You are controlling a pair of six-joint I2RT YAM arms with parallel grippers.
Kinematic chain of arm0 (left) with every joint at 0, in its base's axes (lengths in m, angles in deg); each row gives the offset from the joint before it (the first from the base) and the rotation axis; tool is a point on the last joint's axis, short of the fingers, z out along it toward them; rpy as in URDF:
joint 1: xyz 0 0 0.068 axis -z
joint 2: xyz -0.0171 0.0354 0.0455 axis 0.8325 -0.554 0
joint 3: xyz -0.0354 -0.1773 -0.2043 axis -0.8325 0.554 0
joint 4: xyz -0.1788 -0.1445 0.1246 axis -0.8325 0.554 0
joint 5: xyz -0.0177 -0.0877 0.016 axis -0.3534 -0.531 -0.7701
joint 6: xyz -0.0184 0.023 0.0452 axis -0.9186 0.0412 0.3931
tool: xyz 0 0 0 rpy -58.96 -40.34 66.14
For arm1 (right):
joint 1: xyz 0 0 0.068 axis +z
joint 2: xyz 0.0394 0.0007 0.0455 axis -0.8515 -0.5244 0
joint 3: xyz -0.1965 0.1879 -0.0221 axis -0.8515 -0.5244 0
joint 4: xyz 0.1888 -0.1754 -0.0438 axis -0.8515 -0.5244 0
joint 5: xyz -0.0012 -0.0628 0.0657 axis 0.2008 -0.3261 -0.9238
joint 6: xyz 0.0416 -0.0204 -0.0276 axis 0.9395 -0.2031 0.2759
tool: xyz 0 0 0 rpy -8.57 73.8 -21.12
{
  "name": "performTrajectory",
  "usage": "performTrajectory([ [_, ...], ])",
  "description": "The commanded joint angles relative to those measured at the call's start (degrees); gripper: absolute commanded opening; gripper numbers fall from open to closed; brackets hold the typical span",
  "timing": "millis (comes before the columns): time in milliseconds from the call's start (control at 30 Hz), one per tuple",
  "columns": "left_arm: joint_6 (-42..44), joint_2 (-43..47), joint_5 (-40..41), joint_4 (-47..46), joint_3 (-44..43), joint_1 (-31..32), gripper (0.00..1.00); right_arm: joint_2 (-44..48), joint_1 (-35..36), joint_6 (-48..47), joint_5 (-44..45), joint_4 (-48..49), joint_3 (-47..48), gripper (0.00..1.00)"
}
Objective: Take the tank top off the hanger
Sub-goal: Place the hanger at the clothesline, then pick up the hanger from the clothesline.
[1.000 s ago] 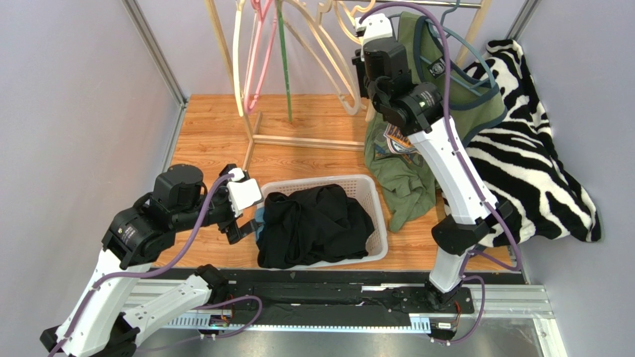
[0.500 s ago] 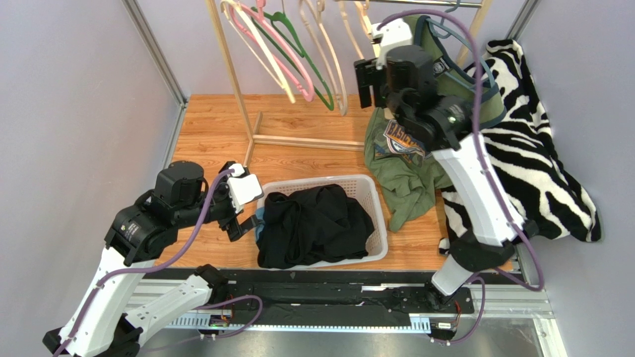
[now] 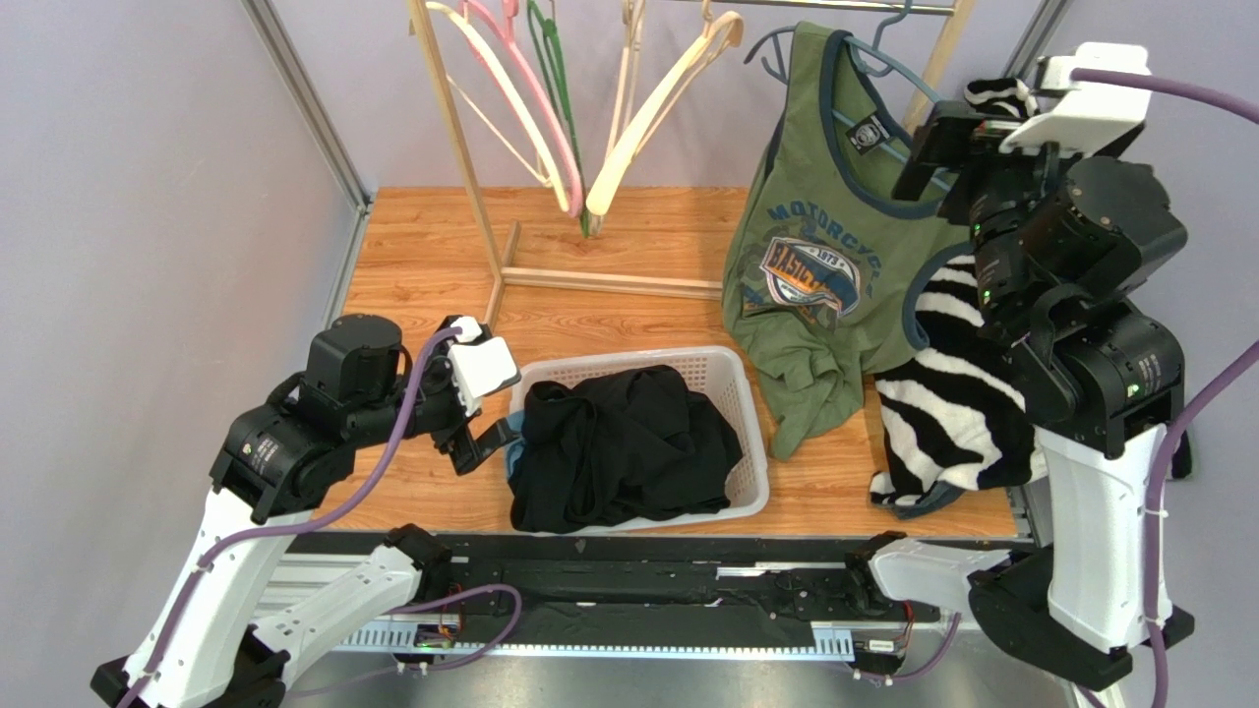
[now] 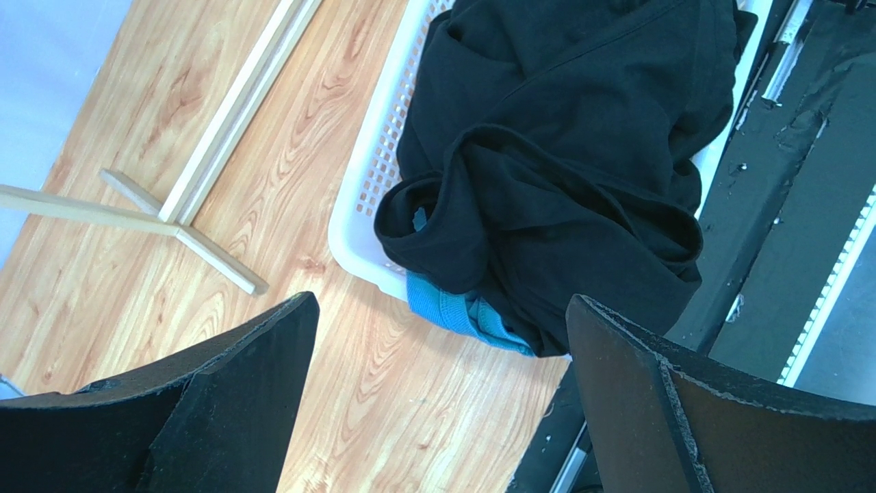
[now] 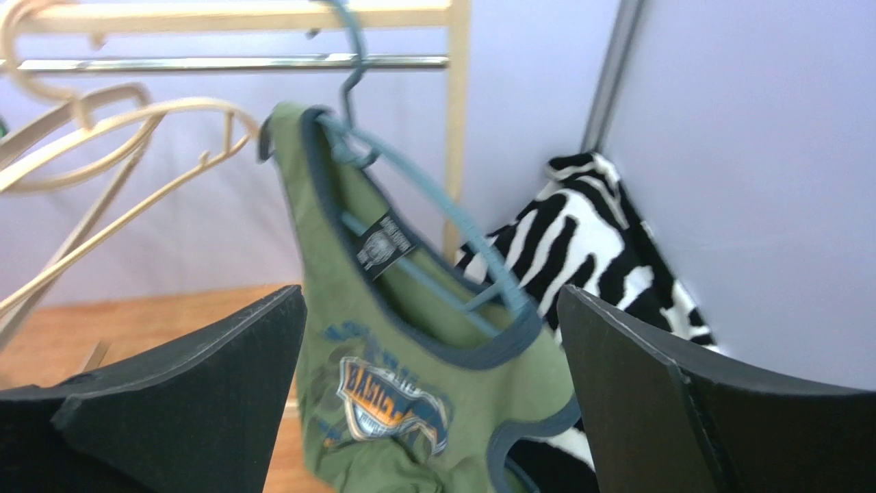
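Note:
The olive tank top (image 3: 810,317) with a graphic print hangs lopsided on a blue hanger (image 3: 882,70) at the right end of the rack. In the right wrist view the tank top (image 5: 339,318) has one strap up by the hanger's (image 5: 452,221) hook and its neckline sags below the hanger's arm. My right gripper (image 5: 432,395) is open in front of it, apart from it, with nothing between the jaws. From above, the right gripper (image 3: 946,155) sits to the right of the shirt. My left gripper (image 4: 437,401) is open over the floor beside the basket.
A white basket (image 3: 636,362) of black clothes with a blue piece (image 4: 458,313) stands at the front centre. Zebra-striped fabric (image 3: 961,398) lies at the right, behind my right arm. Several empty hangers (image 3: 650,103) hang on the wooden rack (image 3: 458,162) from a metal rail (image 5: 206,64).
My right gripper has opened and drawn back to the right, away from the rack and tank top. The empty hangers have swung. The left arm has barely moved.

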Motion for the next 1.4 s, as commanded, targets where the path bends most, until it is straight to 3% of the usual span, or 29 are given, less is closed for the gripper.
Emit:
performTrajectory([
  [0, -1.5, 0.2, -2.1, -0.1, -1.9, -1.1, 0.99, -1.9, -10.7, 4.2, -6.5, 4.6, -2.3, 1.0],
  [200, -1.3, 0.6, -1.8, 0.2, -1.6, -1.9, 0.99, -2.2, -30.3, 17.4, -27.2, 5.2, -7.4, 1.0],
  [267, -1.2, 0.8, -2.0, 0.2, -1.1, -2.2, 0.99, -1.4, -35.5, 23.1, -39.1, 7.2, -11.3, 1.0],
  [300, -1.2, 1.0, -1.9, 0.2, -0.9, -2.2, 0.99, 0.1, -36.5, 24.2, -43.4, 8.6, -13.5, 1.0],
  [567, -1.6, 1.6, -2.4, -0.4, 0.2, -2.7, 0.99, 2.1, -37.9, 26.1, -49.9, 13.0, -20.9, 0.99],
  [667, -1.9, 2.1, -3.0, -0.3, 0.3, -3.2, 0.99, 2.6, -38.0, 27.3, -53.0, 14.7, -23.2, 0.89],
  [733, -1.8, 2.4, -3.1, -0.3, 0.6, -3.6, 0.99, 3.0, -38.0, 27.8, -54.8, 15.5, -23.7, 0.76],
  [800, -1.9, 2.8, -3.3, -0.4, 0.9, -3.8, 0.99, 3.4, -37.8, 27.6, -55.4, 15.5, -23.6, 0.6],
  [900, -2.1, 2.7, -3.6, -0.5, 1.0, -4.1, 0.99, 3.6, -37.0, 26.3, -53.7, 14.4, -23.1, 0.44],
  [1000, -2.4, 2.5, -4.4, -0.5, 0.5, -4.5, 0.99, 3.0, -34.5, 24.8, -52.1, 12.3, -22.2, 0.37],
  [1267, -2.3, 2.1, -4.8, 0.1, -0.4, -4.9, 0.99, -1.3, -21.7, 18.7, -42.3, 9.5, -19.0, 0.33],
  [1367, -2.2, 2.3, -4.7, 0.3, -0.4, -5.2, 0.99, -4.2, -17.5, 16.5, -36.7, 7.4, -16.4, 0.55],
])
